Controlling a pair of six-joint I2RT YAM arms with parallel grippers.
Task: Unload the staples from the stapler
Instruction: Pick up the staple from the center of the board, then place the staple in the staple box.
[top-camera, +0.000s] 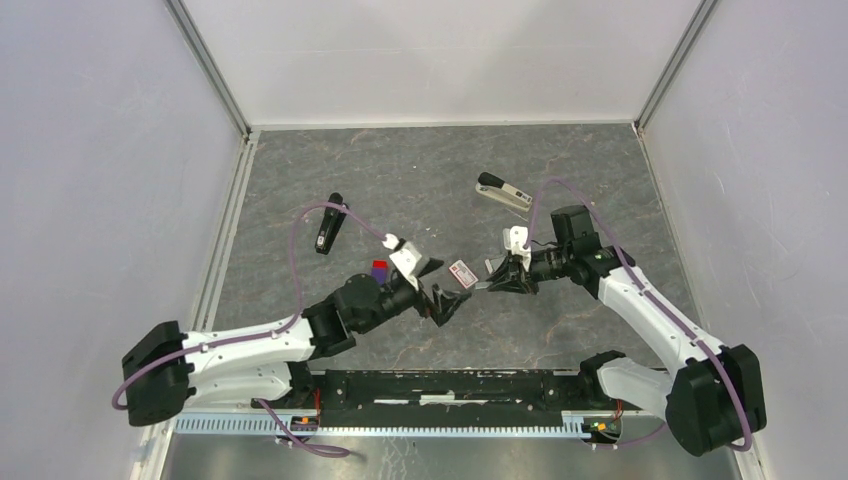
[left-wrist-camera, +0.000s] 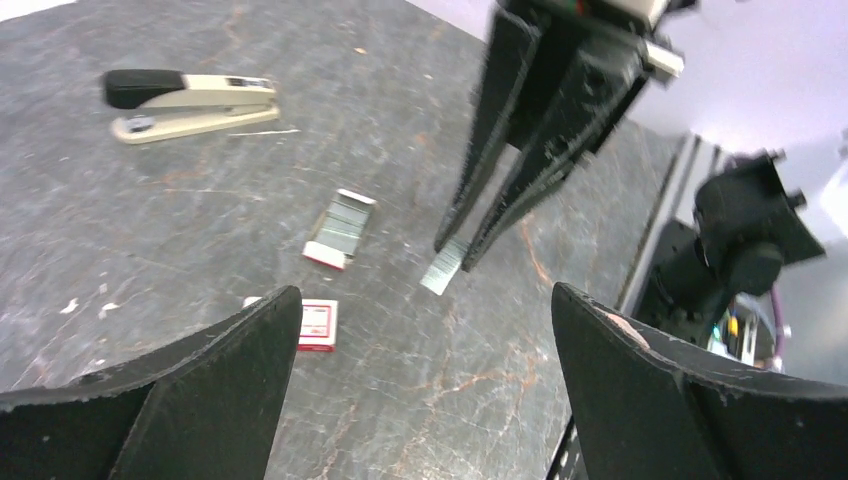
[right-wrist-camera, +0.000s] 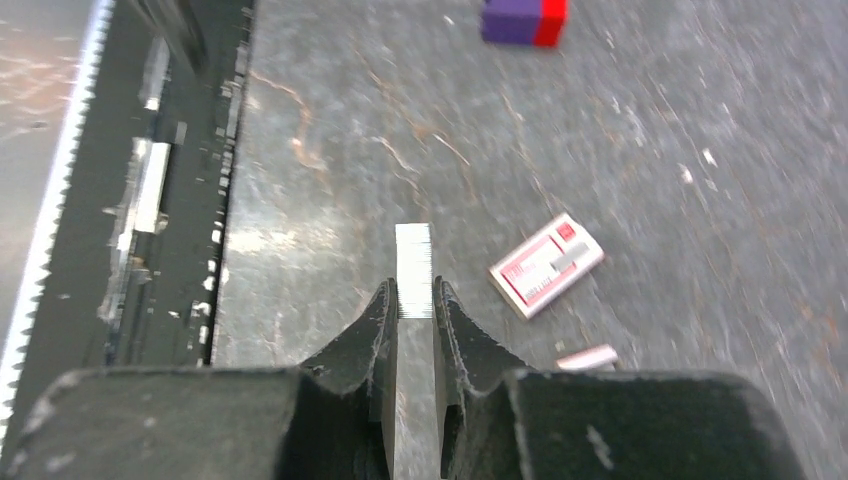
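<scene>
Staples: small flat silvery-grey strip of ridged metal, clamped at its near end in your right gripper, jaws clenched on it. Long axis: in line with the fingers, free end pointing at your left gripper, just opposite, jaws spread wide and holding nothing. Stapler: grey-beige rail with black end, well apart, beyond the right gripper.

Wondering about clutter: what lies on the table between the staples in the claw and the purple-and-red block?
A small red-and-white box. The top external view shows it between the staples and the block.
</scene>
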